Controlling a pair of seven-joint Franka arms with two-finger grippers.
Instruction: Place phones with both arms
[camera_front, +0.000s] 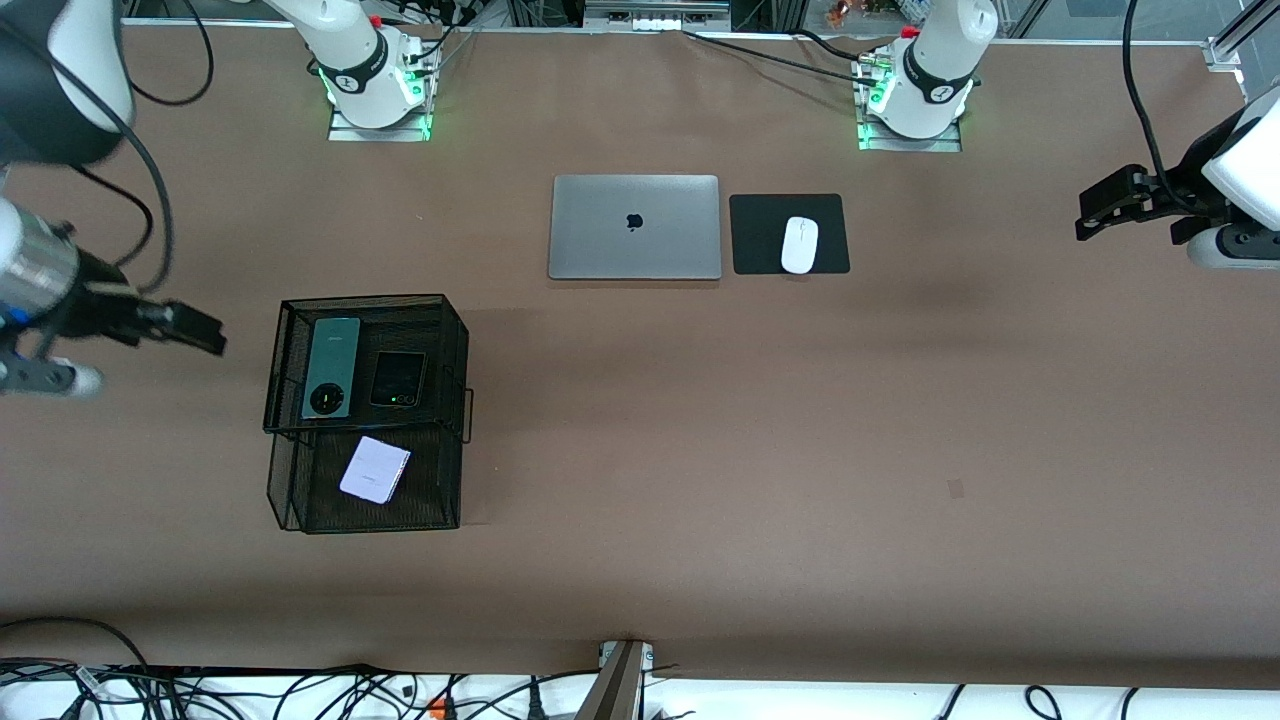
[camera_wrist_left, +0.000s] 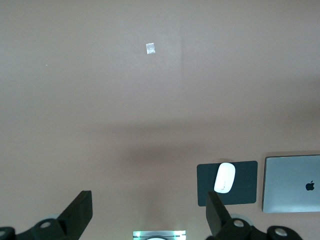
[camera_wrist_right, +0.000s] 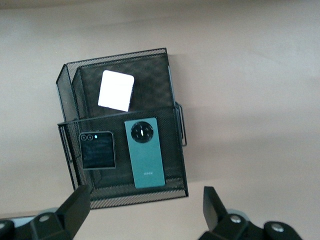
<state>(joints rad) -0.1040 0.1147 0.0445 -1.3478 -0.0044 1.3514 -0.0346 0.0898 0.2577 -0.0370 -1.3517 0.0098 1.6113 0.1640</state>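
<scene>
Though both tools gape: phones (camera_wrist_right: 145, 152) in rack (camera_front: 290, 470), beneath right tool (camera_wrist_right: 142, 207).

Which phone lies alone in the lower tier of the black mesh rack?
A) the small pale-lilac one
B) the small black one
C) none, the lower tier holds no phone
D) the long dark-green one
A: the pale-lilac phone lies by itself in the lower tier of the mesh rack, while the dark-green phone and the black phone lie side by side on the upper tier.
</scene>
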